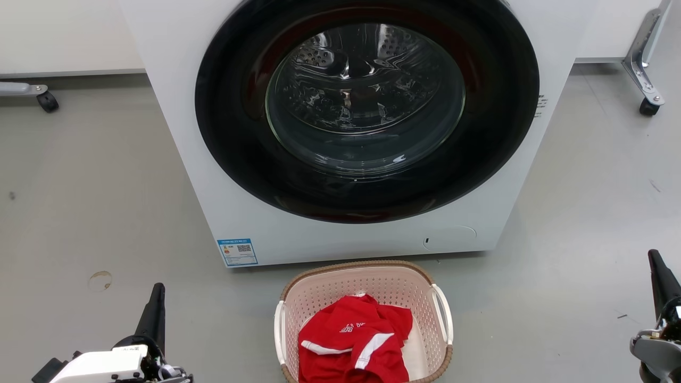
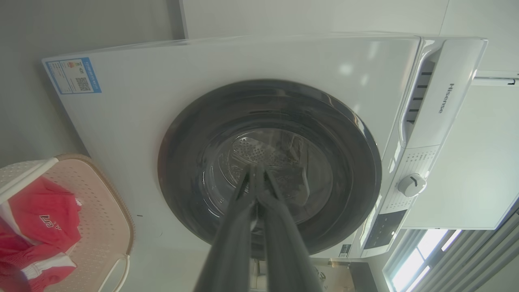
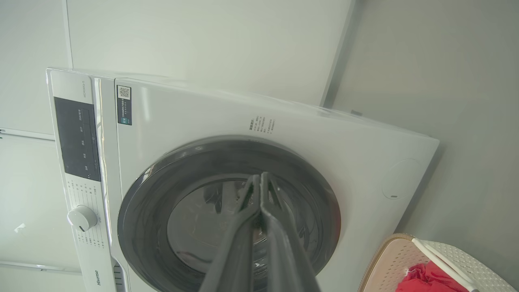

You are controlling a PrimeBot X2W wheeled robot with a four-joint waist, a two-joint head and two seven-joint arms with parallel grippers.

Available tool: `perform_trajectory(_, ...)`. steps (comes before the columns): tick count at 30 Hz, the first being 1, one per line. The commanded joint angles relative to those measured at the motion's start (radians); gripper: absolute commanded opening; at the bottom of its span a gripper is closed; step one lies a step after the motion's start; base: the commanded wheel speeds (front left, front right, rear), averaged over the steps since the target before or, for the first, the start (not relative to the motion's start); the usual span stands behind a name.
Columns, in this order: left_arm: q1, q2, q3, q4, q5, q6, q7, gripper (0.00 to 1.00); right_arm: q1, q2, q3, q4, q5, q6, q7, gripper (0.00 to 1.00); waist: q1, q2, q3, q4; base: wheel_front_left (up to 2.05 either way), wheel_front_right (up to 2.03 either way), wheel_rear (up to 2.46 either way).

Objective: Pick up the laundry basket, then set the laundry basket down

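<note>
The laundry basket (image 1: 367,283) stood on the grey floor (image 1: 106,186), just in front of the washing machine (image 1: 340,242) and roughly centred under its closed door, with a red garment (image 1: 354,340) heaped inside and its near side cut off by the bottom edge of the head view. It lay between the two arms: the left fingers (image 1: 155,308) were pressed together with nothing in them, low on the basket's left and clear of it, and the right fingers (image 1: 659,276) were likewise closed and empty, well apart on its right. By that view the left arm looked the nearer. Both pairs pointed past the basket toward the machine, so from each the basket lay inward and slightly back. Its long axis appeared to run from side to side along the machine's front, open side up, which put the left handle (image 1: 279,332) and the right handle (image 1: 442,314) at the ends, one facing each arm. A lift would likely call for both arms to swing inward to those handles.
</note>
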Motion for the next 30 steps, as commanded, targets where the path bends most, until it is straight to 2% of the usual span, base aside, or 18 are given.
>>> perform_trajectory(1,-0.053,0.012,0.035,-0.021,0.009,-0.011,0.006,0.00,-0.049,-0.025,0.015,-0.030,0.004,0.005,0.008,0.00,-0.0001,-0.0001,0.000,0.000,0.00,0.00,0.00)
perform_trajectory(30,-0.054,0.005,0.045,-0.021,0.017,-0.011,0.014,0.00,-0.049,-0.025,0.015,-0.030,0.004,0.005,0.008,0.00,-0.0001,-0.0001,0.000,0.000,0.00,0.00,0.00)
